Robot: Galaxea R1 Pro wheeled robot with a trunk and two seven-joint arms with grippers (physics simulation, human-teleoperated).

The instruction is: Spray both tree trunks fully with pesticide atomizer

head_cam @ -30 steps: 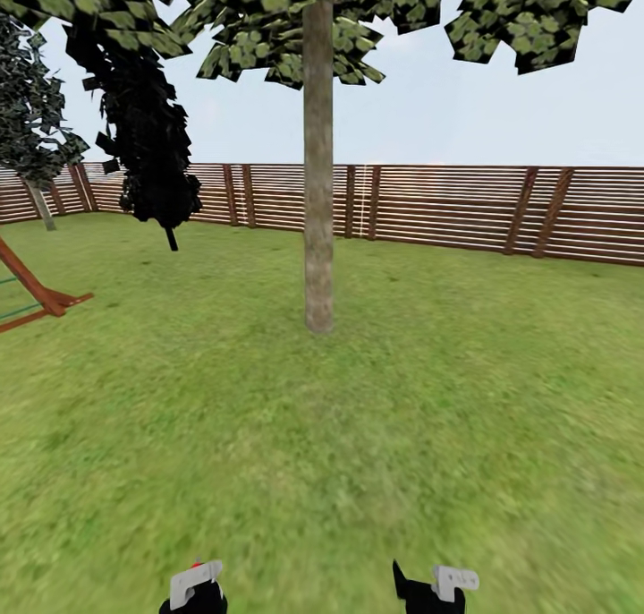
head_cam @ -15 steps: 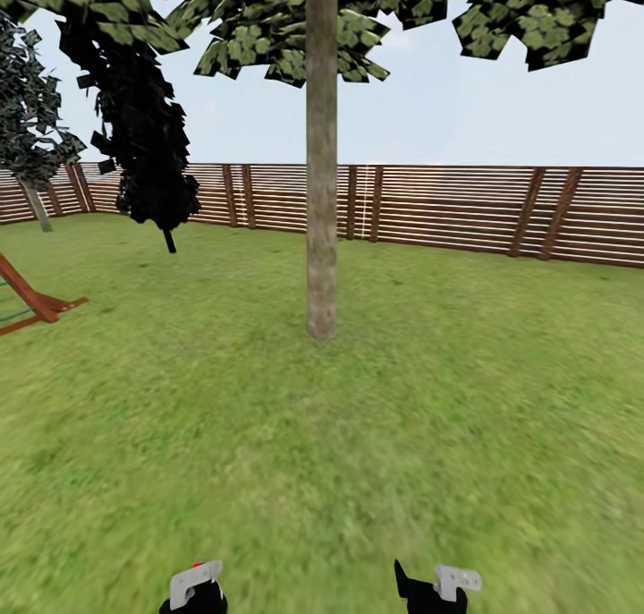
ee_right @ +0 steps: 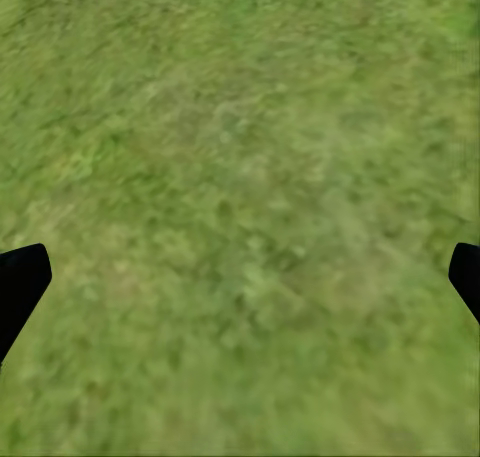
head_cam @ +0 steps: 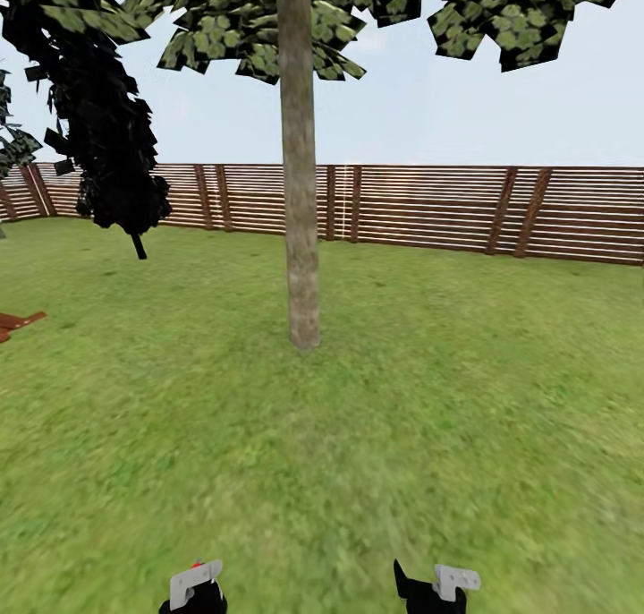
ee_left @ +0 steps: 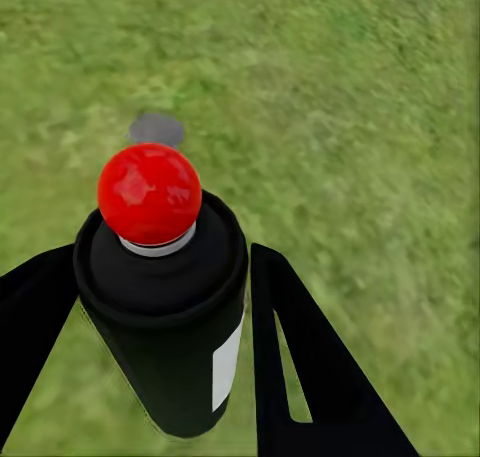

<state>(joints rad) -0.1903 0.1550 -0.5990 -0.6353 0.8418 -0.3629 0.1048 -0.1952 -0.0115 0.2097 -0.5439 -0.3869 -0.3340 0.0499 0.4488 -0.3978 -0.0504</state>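
One tall tree [head_cam: 300, 23] stands ahead on the lawn [head_cam: 402, 435], its straight grey-brown trunk [head_cam: 300, 193] rising from the grass a little left of the middle of the head view, with mottled green leaves spread across the top. No white specks can be made out on the bark from here. Open grass lies between the robot and the trunk, with nothing standing in the way. To the left of the tree, farther back, hangs a near-black conifer [head_cam: 103, 140] on a thin dark stem, and a piece of red-brown wooden frame [head_cam: 16, 323] shows at the left edge of the lawn. A brown fence [head_cam: 501, 211] of horizontal slats runs behind everything, under a pale sky. At the bottom edge of the head view the two arms show as dark shapes with pale brackets. The left gripper [ee_left: 160, 317] has its black fingers [ee_left: 300, 367] pressed against either side of the atomizer [ee_left: 165, 317], a dark cylinder with a pale label and a red ball-shaped cap, held upright over the grass; a small grey patch [ee_left: 156, 130] lies on the ground beyond it. The right gripper [ee_right: 240, 277] holds nothing, its fingertips [ee_right: 20, 277] spread wide at opposite edges of its wrist view, with blurred grass beneath.
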